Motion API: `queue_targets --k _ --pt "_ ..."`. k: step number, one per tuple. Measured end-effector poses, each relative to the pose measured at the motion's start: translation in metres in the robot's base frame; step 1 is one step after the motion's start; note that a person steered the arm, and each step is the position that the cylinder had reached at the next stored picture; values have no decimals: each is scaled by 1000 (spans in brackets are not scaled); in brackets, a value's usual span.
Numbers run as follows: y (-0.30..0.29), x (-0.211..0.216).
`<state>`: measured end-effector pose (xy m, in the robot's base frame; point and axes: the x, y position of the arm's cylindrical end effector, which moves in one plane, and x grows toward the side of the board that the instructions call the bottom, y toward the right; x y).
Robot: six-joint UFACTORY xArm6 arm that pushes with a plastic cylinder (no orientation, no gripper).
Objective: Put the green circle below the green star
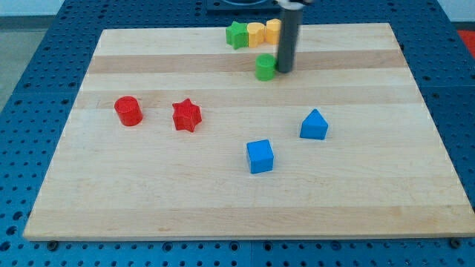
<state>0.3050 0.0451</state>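
The green circle (265, 67) is a small green cylinder near the view's top centre of the wooden board (148, 200). The green star (237, 35) sits at the board's top edge, up and to the left of the circle. My rod comes down from the view's top, and my tip (284, 71) rests right against the green circle's right side.
Two yellow blocks (255, 33) (272, 30) stand in a row right of the green star, behind my rod. A red cylinder (128, 111) and a red star (186, 116) lie at the left. A blue cube (260, 156) and a blue triangle block (314, 124) lie lower right of centre.
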Motion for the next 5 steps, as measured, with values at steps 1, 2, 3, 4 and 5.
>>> queue_targets --k 1,2,3,4,5 --pt "-7 -7" --pt "15 2" --pt "15 25" --pt "3 53" --pt "-21 49"
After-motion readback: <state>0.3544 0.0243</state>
